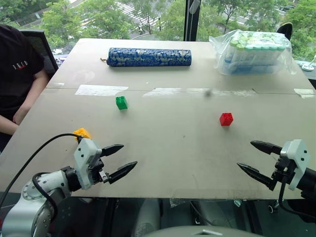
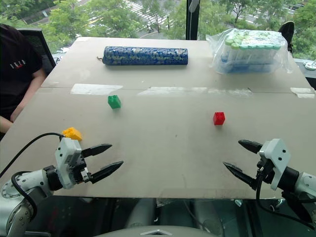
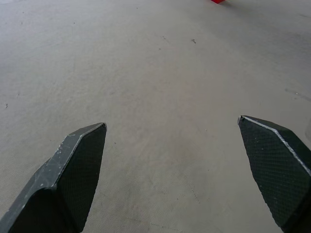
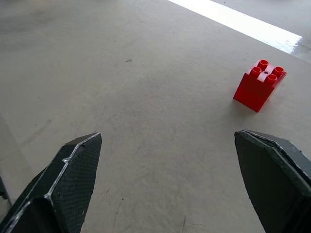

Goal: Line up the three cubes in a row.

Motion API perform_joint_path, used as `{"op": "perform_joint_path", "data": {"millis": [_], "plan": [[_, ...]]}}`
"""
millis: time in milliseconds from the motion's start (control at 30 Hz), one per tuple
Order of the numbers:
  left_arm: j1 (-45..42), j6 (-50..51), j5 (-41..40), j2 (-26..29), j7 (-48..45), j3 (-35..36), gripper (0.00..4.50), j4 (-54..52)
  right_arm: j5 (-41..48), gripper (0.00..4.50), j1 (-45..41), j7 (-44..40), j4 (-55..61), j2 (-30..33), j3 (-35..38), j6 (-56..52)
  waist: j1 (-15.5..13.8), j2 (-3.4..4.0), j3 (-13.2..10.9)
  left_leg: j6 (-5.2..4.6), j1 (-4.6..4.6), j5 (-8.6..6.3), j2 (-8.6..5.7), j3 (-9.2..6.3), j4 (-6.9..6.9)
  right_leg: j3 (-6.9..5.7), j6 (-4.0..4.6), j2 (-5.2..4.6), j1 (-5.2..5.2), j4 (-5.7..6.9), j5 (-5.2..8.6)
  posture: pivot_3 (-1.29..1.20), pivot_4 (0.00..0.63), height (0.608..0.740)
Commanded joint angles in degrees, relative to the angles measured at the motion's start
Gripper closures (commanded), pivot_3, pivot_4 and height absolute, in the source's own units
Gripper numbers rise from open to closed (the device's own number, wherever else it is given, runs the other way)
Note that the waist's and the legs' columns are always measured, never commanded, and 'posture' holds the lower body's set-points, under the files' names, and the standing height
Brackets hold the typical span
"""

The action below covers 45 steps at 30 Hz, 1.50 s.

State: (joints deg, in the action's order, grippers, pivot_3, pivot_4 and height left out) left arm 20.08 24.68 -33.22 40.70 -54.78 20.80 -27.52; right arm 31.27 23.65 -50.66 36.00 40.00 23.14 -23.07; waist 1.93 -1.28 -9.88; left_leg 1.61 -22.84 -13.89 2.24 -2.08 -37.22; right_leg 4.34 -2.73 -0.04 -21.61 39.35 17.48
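Grey bench [image 1: 163, 148] takes up most of the head views, with strips of clear tape across it at the far seam. A person in a black shirt [image 1: 15, 74] sits at its left edge. Long blue patterned roll [image 1: 149, 57] lies across the far side, left of centre. Clear bag of tubes [image 1: 254, 52] sits at the far right corner.

Left gripper [image 1: 121, 159] hovers over the near left edge of the bench, jaws spread wide, nothing between them, pointing forward and toward the middle. Right gripper [image 1: 255, 158] hovers over the near right edge, jaws also spread wide and empty, pointing forward and inward.

Red cube [image 1: 226, 119] sits right of centre, studs up, ahead of the right gripper and well apart from it. In the right wrist view it [image 4: 259, 85] lies beyond the right-hand finger, outside the gap. Green cube [image 1: 121, 102] sits left of centre, farther back than the red one, well ahead of the left gripper. Yellow cube [image 1: 82, 133] lies near the left edge, just behind the left gripper's white housing, partly hidden by it, not between the jaws.

Cubes are scattered, no two touching, not in a row.
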Motion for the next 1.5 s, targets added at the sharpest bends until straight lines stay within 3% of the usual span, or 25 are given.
{"op": "perform_joint_path", "data": {"millis": [33,167,267,600,900,1033,1167,1333,1500], "plan": [[-2.0,0.6,-2.0,-0.1,0.7,-0.1,0.06,-1.0,-2.1,0.00,-2.0,3.8,0.5,-1.4,-0.9,1.2,0.0,0.00,0.0,0.00,0.00,0.00,0.00,0.00,0.00,0.00,0.00,0.00,0.00,0.00,0.00,0.00,0.150,0.740],[-6.7,4.9,-6.3,-1.2,3.6,-1.5,0.06,-2.9,-6.9,0.00,-8.5,14.8,1.1,-4.4,-4.0,-3.3,0.1,-0.02,0.0,0.00,0.00,0.01,0.00,0.00,-0.08,0.01,-0.01,0.01,-0.02,0.06,-0.01,0.00,0.150,0.740],[-10.0,6.5,-7.8,-0.7,3.6,-3.8,0.06,-4.8,-11.0,0.00,-14.0,24.2,3.6,-4.8,-8.3,-13.5,0.1,-0.03,0.0,0.00,0.02,0.01,-0.02,0.06,-0.07,0.08,0.02,0.00,-0.02,0.06,-0.05,0.00,0.150,0.740],[-14.3,6.5,-8.4,2.6,-0.2,-8.7,0.06,-7.5,-10.9,0.00,-34.8,39.5,-3.5,-16.2,-16.7,-37.8,0.3,-0.02,0.0,0.01,-0.05,0.00,-0.02,-0.01,0.14,0.04,0.23,0.04,-0.12,0.03,-0.15,0.00,0.150,0.740],[-12.9,3.8,-7.1,3.3,-3.0,-8.6,0.06,-6.1,-15.1,0.00,-45.5,46.4,-15.4,-23.6,-18.2,-39.2,0.5,0.04,0.0,0.00,-0.08,0.00,-0.04,0.03,0.21,0.06,0.24,0.03,-0.20,0.01,-0.15,0.00,0.150,0.740],[-11.9,2.9,-6.3,3.0,-2.9,-8.8,0.00,-6.1,-17.6,1.30,-46.3,47.6,-17.9,-24.2,-19.2,-38.3,0.5,0.05,-0.1,0.00,-0.08,0.00,-0.04,0.04,0.23,0.07,0.24,0.03,-0.20,0.01,-0.15,0.00,0.150,0.740],[-11.3,2.3,-5.9,2.4,-2.4,-8.8,0.00,-6.0,-18.1,3.18,-46.2,46.0,-17.6,-22.7,-20.0,-38.0,0.5,0.05,-0.1,0.00,-0.08,0.00,-0.04,0.03,0.29,0.07,0.24,0.02,-0.21,-0.04,-0.15,0.00,0.150,0.740],[-10.6,1.9,-6.0,2.1,-2.1,-9.2,0.00,-6.3,-15.8,3.14,-44.8,32.5,-15.8,-14.9,-23.1,-28.4,0.5,0.07,-0.1,0.00,-0.08,0.00,-0.04,0.06,0.30,0.08,0.23,0.01,-0.21,-0.08,-0.15,0.00,0.150,0.740],[-10.7,1.7,-6.3,2.3,-2.5,-9.6,0.00,-6.0,-11.3,3.14,-43.6,1.2,-21.4,-1.2,-27.3,-9.8,0.5,0.09,-0.1,-0.02,-0.08,-0.01,-0.02,0.02,0.38,0.01,0.23,0.02,-0.16,-0.25,-0.16,0.00,0.150,0.740]]}}
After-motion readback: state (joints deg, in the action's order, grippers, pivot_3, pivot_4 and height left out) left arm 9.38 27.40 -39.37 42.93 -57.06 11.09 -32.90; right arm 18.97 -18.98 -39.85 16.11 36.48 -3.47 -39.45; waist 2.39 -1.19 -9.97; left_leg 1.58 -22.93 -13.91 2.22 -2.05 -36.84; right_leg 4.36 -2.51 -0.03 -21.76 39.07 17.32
